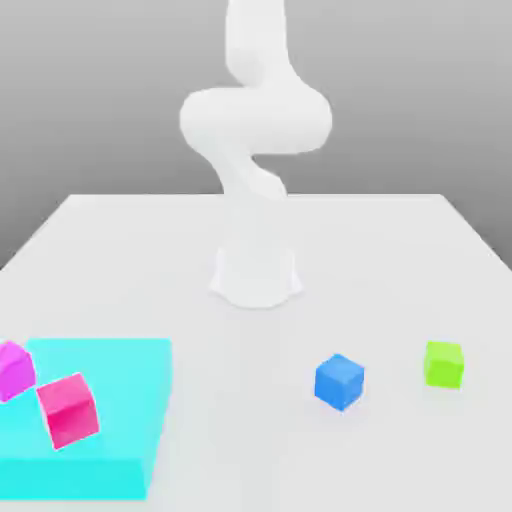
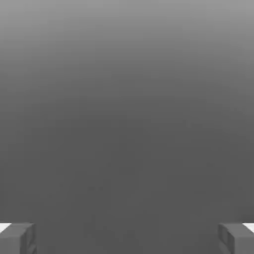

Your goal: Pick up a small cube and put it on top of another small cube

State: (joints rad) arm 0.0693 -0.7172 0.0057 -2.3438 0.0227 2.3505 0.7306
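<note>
Exterior view, near to far: teal platform at the view's left front carries a pink cube and a magenta cube at its edge. Blue cube sits on the bare surface, green cube just off to its right, apart, both free-standing. Green cube looks rigid, light, flat-faced; likely takes a pinch across two opposite side faces. Open room all round both. Arm base well behind. Hand view: fingers spread wide, nothing between them.
</note>
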